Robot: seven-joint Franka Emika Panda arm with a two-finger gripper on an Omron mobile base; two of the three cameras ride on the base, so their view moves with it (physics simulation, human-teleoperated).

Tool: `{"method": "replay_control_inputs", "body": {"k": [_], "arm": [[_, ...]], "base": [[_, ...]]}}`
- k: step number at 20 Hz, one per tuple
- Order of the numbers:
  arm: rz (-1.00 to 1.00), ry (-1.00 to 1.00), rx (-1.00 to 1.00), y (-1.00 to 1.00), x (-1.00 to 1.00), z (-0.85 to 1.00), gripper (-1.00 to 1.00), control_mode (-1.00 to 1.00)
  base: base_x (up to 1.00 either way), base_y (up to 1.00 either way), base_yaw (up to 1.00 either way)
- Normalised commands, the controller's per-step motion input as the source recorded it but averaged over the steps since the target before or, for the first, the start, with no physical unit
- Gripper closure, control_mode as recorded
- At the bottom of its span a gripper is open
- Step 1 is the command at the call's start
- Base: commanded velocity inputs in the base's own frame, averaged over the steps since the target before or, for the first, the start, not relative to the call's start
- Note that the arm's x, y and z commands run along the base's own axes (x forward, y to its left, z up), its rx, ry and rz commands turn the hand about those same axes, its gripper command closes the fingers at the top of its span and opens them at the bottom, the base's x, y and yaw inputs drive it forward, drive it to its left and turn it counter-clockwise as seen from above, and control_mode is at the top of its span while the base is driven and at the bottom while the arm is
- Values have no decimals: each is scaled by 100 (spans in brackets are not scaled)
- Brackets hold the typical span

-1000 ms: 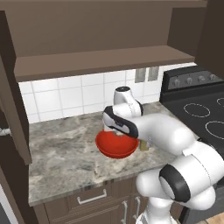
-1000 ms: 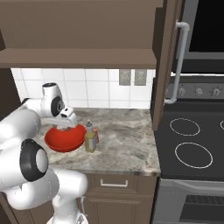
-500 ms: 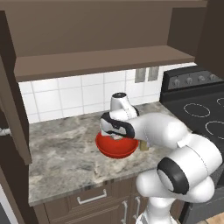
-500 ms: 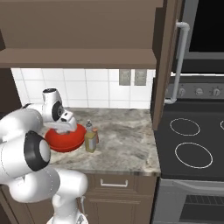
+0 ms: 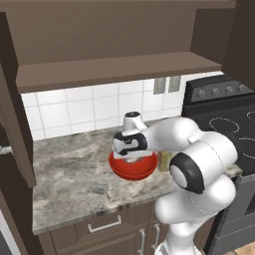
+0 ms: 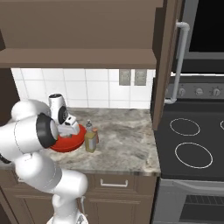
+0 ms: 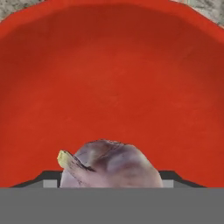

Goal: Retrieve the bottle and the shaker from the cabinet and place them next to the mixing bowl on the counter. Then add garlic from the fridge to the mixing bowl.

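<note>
Three views, one story: gripper (image 5: 133, 158) sits low over the red mixing bowl (image 5: 132, 168) at frame center in the left base view, hand pointing down into it. Hand view has the bowl's red inside across nearly the whole frame, with the garlic (image 7: 109, 165), a purplish bulb with a pale stem stub, at bottom center, flanked by the two dark fingertips (image 7: 49, 179). Jaws are about half open and look closed on the bulb; contact itself is cut off at the frame's lower edge, so can't fully confirm. Garlic is inside the bowl's rim, whether it touches the bowl floor I can't tell.

Right base view: bowl at center left on the marble counter (image 6: 127, 140), bottle (image 6: 90, 137) upright just right of it, touching or nearly so. Something reddish is tucked behind the bottle, too hidden to identify. Stove (image 6: 192, 146) fills the right side.
</note>
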Motion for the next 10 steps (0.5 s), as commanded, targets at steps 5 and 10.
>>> {"method": "replay_control_inputs", "body": {"k": [5, 10], "arm": [[0, 4, 0, 0, 8, -27, 100, -100], [0, 2, 0, 0, 0, -6, 100, -100]], "base": [[0, 0, 0], [0, 0, 0]]}}
